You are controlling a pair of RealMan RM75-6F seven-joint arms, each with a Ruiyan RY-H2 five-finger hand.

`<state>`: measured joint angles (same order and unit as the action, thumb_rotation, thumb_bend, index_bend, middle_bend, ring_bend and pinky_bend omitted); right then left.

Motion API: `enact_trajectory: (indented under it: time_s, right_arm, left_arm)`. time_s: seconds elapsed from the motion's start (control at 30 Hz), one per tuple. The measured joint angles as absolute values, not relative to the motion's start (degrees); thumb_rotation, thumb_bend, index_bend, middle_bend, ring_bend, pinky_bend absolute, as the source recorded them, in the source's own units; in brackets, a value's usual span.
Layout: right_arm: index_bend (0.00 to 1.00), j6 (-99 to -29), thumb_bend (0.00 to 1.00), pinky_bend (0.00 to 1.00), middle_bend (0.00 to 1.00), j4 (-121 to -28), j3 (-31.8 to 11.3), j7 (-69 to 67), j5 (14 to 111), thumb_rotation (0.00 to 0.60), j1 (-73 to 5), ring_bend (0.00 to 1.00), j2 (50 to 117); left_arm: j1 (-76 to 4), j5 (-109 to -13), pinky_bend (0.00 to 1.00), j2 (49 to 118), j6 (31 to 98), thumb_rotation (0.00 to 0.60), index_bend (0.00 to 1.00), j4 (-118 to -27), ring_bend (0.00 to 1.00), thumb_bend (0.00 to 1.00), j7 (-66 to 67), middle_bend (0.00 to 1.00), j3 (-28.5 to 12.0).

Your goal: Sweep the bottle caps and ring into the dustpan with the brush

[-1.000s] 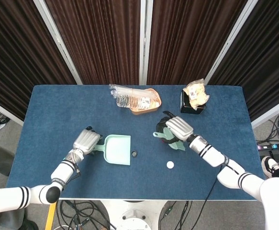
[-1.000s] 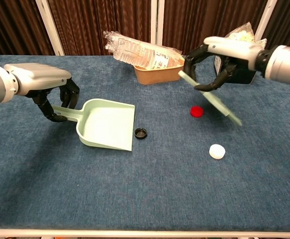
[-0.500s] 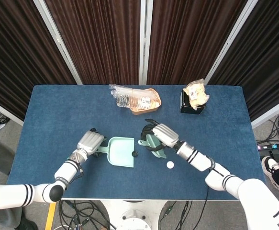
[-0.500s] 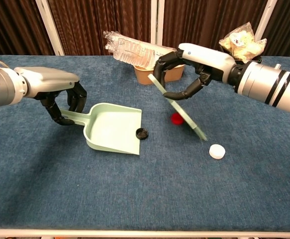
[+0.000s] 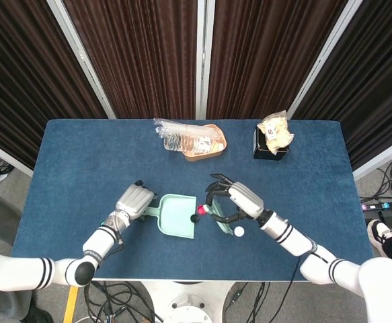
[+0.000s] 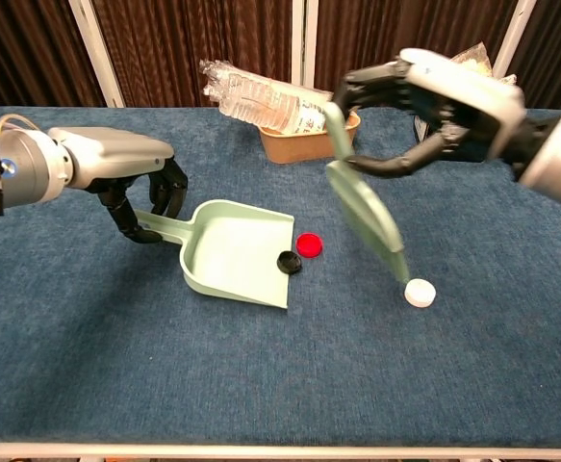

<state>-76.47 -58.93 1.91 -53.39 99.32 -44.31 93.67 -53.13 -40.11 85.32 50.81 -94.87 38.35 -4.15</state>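
Note:
My left hand grips the handle of the pale green dustpan, which lies flat with its mouth to the right. The black ring sits at the dustpan's lip. Just right of it lies the red cap. My right hand holds the green brush slanted downward, its lower end beside the white cap.
A brown tray with crushed plastic bottles stands at the back centre. At the back right is a black box holding a snack bag. The blue table's front edge is near.
The left hand slid the dustpan right. The brush pushed the red cap left to the dustpan's mouth beside the ring, then swung back right, ending by the white cap.

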Motion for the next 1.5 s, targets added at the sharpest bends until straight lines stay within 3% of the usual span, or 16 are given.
enact_trajectory:
  time_s: [0.23, 0.4, 0.7, 1.5]
  right_arm:
    - [0.71, -79.4, 0.55, 0.08, 0.65, -67.3, 4.5, -41.3, 98.0, 0.600, -37.2, 0.27, 86.7]
    - [0.71, -80.1, 0.56, 0.08, 0.65, -67.5, 5.7, -36.7, 97.1, 0.600, -33.5, 0.27, 87.0]
    - [0.71, -79.7, 0.57, 0.08, 0.65, -59.8, 4.1, -35.3, 97.1, 0.600, -33.0, 0.27, 95.4]
    - [0.71, -77.7, 0.59, 0.08, 0.65, -46.4, -3.7, -42.0, 96.0, 0.600, -40.1, 0.27, 114.2]
  left_arm:
    - [-54.5, -38.9, 0.17, 85.5, 52.0, 0.600, 0.52, -95.3, 0.36, 0.37, 39.5, 0.53, -4.0]
    - [-55.2, -37.9, 0.17, 85.7, 52.5, 0.600, 0.52, -95.8, 0.36, 0.37, 40.1, 0.53, -3.7]
    - [-56.5, -36.7, 0.17, 86.9, 53.6, 0.600, 0.52, -96.2, 0.36, 0.37, 40.9, 0.53, -3.6]
    - [-59.4, -33.4, 0.17, 88.3, 54.3, 0.600, 0.52, -95.8, 0.36, 0.37, 42.6, 0.53, -3.8]
